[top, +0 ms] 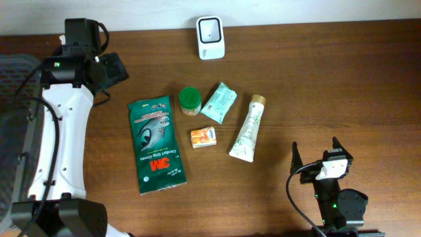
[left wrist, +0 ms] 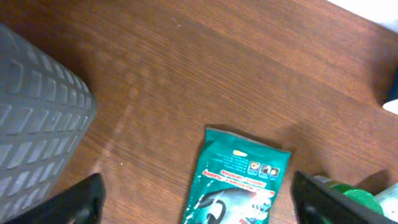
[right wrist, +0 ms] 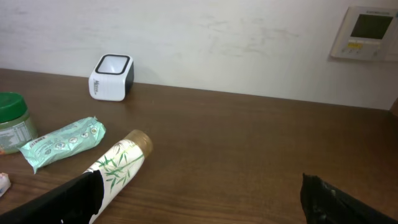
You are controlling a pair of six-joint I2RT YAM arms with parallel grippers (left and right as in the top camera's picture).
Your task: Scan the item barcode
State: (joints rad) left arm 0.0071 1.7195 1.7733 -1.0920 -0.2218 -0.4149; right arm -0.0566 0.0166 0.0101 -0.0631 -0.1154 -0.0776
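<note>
Several items lie mid-table: a dark green glove pack (top: 156, 145), a green-lidded jar (top: 190, 101), a mint wipes pack (top: 219, 103), a small orange box (top: 203, 137) and a white bamboo-print tube (top: 248, 130). The white scanner (top: 210, 37) stands at the far edge. My left gripper (top: 113, 69) hangs open up and left of the glove pack, holding nothing. In the left wrist view the glove pack (left wrist: 239, 180) lies below the open left gripper (left wrist: 199, 205). My right gripper (top: 317, 153) is open and empty at the near right, right of the tube (right wrist: 118, 165).
A grey ridged surface (left wrist: 37, 124) lies at the table's left edge. The scanner (right wrist: 112, 77) faces up by the white wall. A wall panel (right wrist: 367, 32) hangs at the far right. Bare wood lies between the tube and my right gripper.
</note>
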